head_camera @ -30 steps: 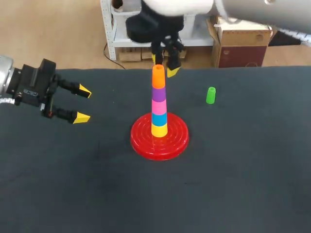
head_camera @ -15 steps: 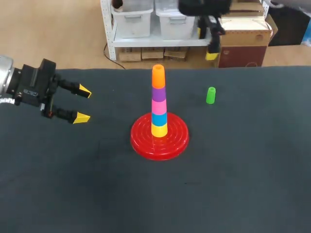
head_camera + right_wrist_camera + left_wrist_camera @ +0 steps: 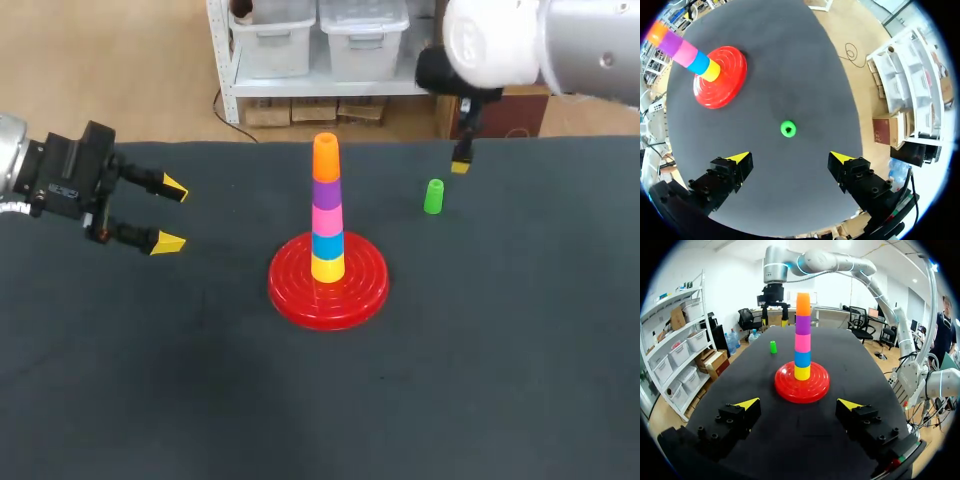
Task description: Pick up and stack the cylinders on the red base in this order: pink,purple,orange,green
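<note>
You see one red base (image 3: pixel 327 283) at frame centre carrying five stacked cylinders: yellow (image 3: pixel 327 267), blue (image 3: pixel 328 244), pink (image 3: pixel 327 219), purple (image 3: pixel 326 192), orange (image 3: pixel 325 158). One green cylinder (image 3: pixel 433 196) stands alone, upper right. Two grippers gape wide, empty: left gripper (image 3: pixel 172 214) at left, right gripper (image 3: pixel 789 156) over the green cylinder.

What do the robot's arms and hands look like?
The right arm is a fat, round tube, silver and white. The left hand and right hand are blocky and black, each with two fingers ending in pointed yellow tips.
</note>
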